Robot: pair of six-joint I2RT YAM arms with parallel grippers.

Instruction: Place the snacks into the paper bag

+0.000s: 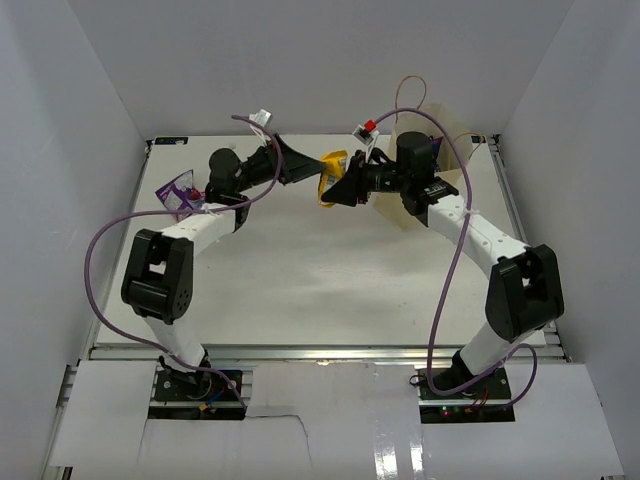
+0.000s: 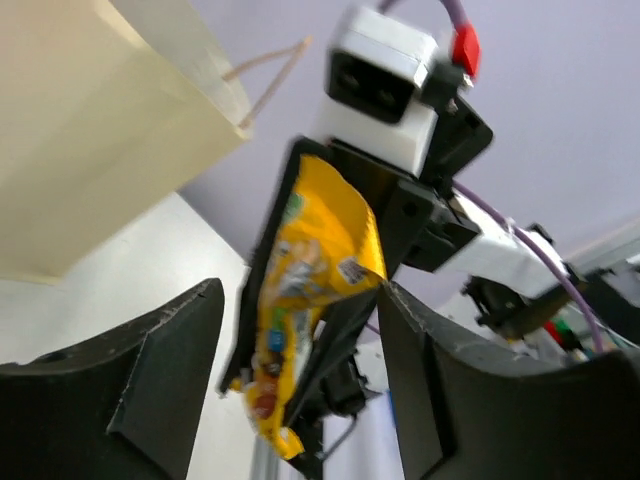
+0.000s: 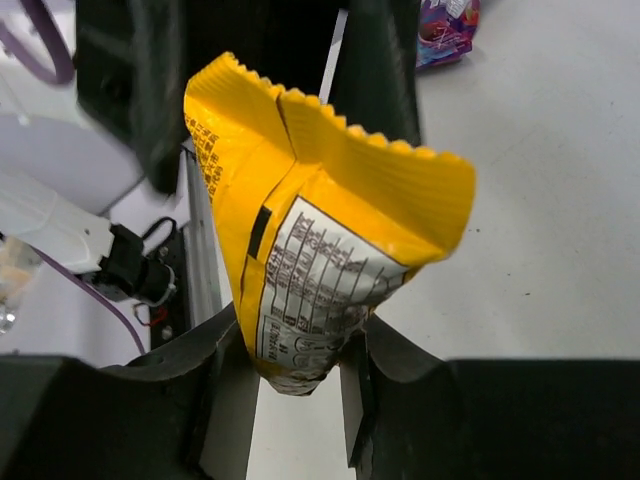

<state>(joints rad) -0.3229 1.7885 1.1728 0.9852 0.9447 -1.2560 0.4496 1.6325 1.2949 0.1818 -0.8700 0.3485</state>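
- One glossy yellow crimped-edge snack packet (image 3: 320, 230) hangs above the white table (image 1: 300, 290), its lower end pinched by the right tool (image 3: 300, 345).
- Left tool (image 2: 300, 290) is spread wide, fingers either side of that packet; whether one touches it is unclear.
- Tall tan kraft paper bag (image 2: 90, 150) sits far right, by the right arm; its contents are hidden.
- Small purple packet (image 1: 180, 192) lies on the table far left, well apart from the bag.
- Both look not yet bagged.

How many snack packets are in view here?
2. A yellow packet is pinched in the right fingers above the table; a purple packet lies far left beside the left arm. More may be hidden inside the bag.
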